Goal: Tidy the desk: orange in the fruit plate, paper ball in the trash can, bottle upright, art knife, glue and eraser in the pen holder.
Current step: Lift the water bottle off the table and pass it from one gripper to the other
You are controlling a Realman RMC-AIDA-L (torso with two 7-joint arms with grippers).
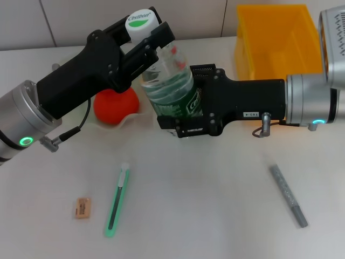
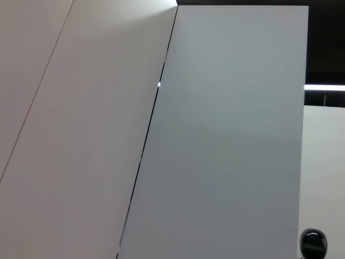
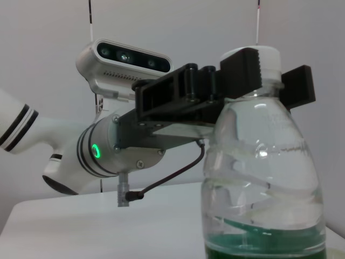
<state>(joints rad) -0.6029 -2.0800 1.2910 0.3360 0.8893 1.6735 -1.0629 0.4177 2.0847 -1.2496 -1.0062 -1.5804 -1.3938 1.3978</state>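
The white worktop (image 1: 215,216) runs back to a pale panelled wall, and the left wrist view shows nothing but those flat wall panels and a dark strip above them. At the far right corner of the worktop sits a yellow bin (image 1: 280,46), with the right arm's wrist camera (image 1: 334,43) just beside it at the picture's edge.

Both arms meet over the middle. The right gripper (image 1: 180,116) reaches in from the right and its jaws are clenched on the green-labelled lower body of the water bottle (image 1: 170,81), which stands upright. The left gripper (image 1: 148,35) comes in from the left, and its jaws are clamped around the bottle's neck just under the white cap (image 1: 139,22); the right wrist view shows those black fingers (image 3: 242,65) pressed either side of the ribbed cap.

Behind the left arm, the orange (image 1: 116,105) lies in the white wavy-rimmed fruit plate (image 1: 137,120).

Nearer the front, the green art knife (image 1: 117,200) lies flat on the worktop, with the small tan eraser (image 1: 82,208) just to its left, apart from it. Well off to the right lies the grey glue stick (image 1: 288,195), flat and angled.
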